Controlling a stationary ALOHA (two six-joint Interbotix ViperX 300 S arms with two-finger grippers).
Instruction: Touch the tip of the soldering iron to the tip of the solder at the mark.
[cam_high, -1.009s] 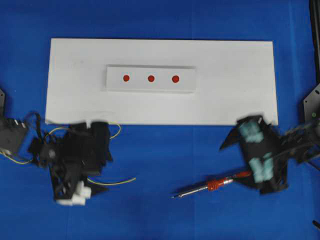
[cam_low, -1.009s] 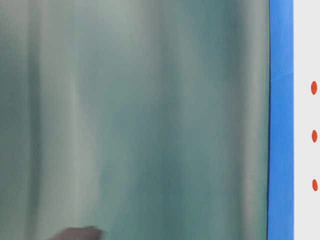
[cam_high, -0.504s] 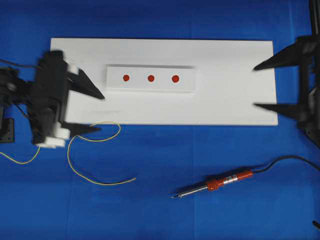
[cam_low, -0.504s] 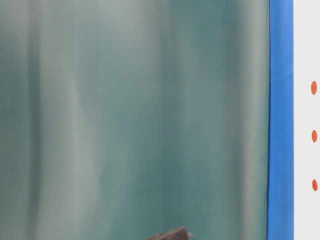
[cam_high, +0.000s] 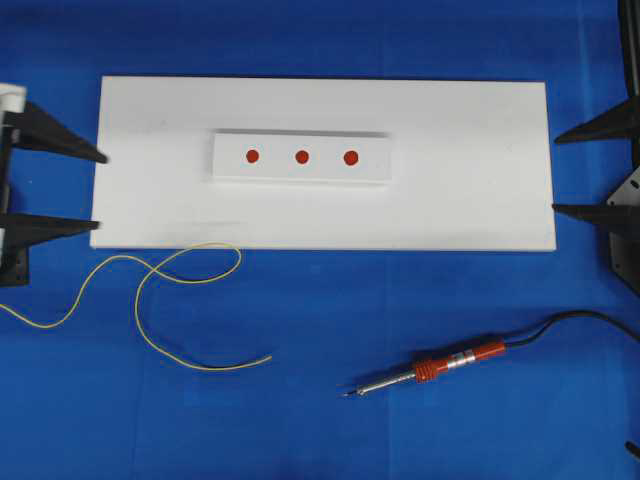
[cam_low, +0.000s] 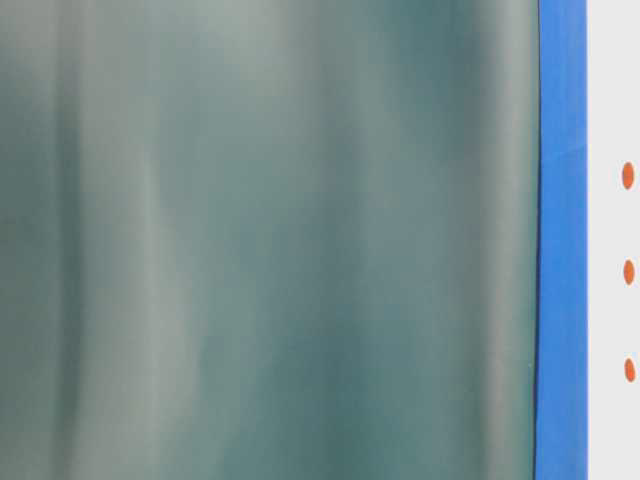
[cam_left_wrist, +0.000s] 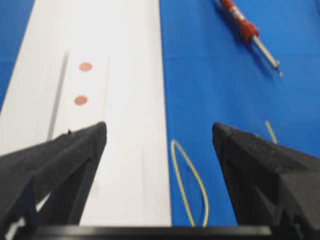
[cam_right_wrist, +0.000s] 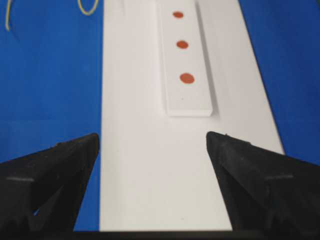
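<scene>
Overhead: left gripper (cam_high: 98, 190) and right gripper (cam_high: 556, 172) spread wide, empty, at the white board's (cam_high: 470, 170) ends; solder (cam_high: 150, 300) and soldering iron (cam_high: 430, 368) lie apart on the blue worktop (cam_high: 330, 320).
Table-level: blurred; red marks (cam_low: 628, 272) at right edge.
Left wrist: iron upper right, solder loop between fingers (cam_left_wrist: 75, 155).
Right wrist: three marks ahead.

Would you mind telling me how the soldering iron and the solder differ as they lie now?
The soldering iron is a straight, rigid pen with a red-orange handle; the solder is a thin yellow wire in loose curves. The iron lies lower right in the overhead view, the solder lower left. The solder runs far longer. Both rest untouched on the blue cloth, below the white board.
</scene>
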